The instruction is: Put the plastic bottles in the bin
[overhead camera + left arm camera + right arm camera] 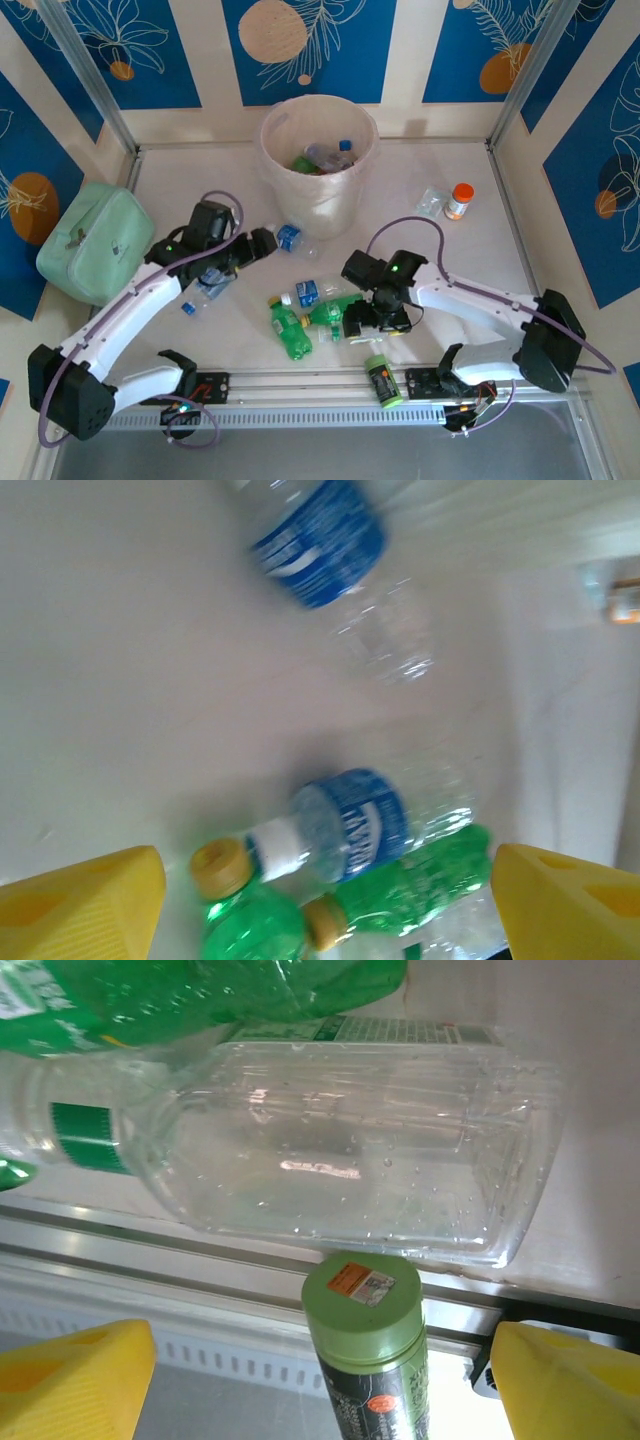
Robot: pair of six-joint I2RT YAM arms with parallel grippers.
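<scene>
The bin (318, 190) stands at the back middle with a few plastic bottles (330, 157) inside. A clear blue-labelled bottle (290, 238) (320, 540) lies just off my left gripper (262, 243) (325, 905), whose jaws are open and hold nothing. Another clear bottle (200, 292) lies under the left arm. Mid-table, two green bottles (288, 332) (420, 875) and a blue-labelled one (306, 293) (350, 825) lie together. My right gripper (378, 325) (325, 1380) is open beside a big clear bottle (350, 1150) and a green one (200, 990).
A lime-green canister (381, 380) (372, 1360) lies on the front rail (150, 1260), between the right fingers in the wrist view. A mint-green case (95, 240) sits at the left wall. An orange-capped container (459, 200) stands at the back right.
</scene>
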